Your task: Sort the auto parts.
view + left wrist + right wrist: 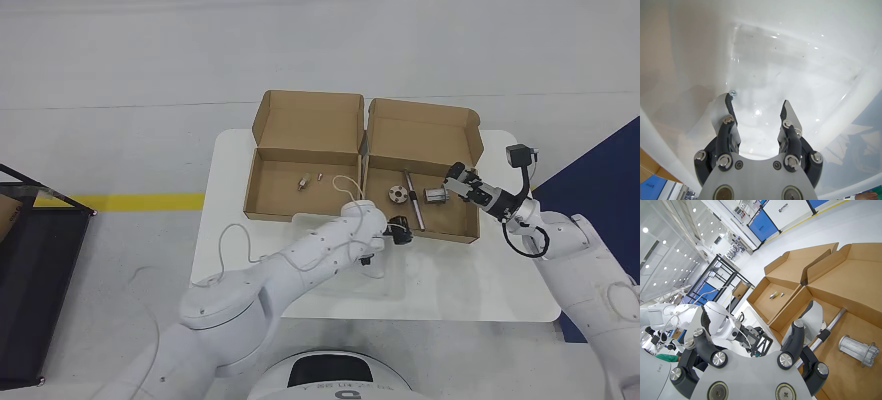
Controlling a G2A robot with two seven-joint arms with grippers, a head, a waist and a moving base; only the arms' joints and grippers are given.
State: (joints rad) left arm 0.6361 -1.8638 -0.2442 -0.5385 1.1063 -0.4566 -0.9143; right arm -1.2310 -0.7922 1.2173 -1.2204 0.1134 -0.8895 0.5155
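Two open cardboard boxes stand at the back of the white table (250, 290). The left box (270, 205) holds two small bolts (301, 183) (774, 295). In the right box (455, 230) lie a round flange (398, 193), a metal rod (413, 203) (831, 325) and a ribbed cylinder (435, 194) (857, 349). My left gripper (400, 237) (756, 103) is open just in front of the right box, low over a clear tray (791, 66). A small silver nut (733, 93) lies at one fingertip. My right gripper (458, 178) (759, 313) hangs open and empty above the right box.
A black rack (30, 280) stands on the floor to the left, and a blue mat (600, 170) lies to the right. The white arm stretches across the table's middle; bare table lies along the front edge.
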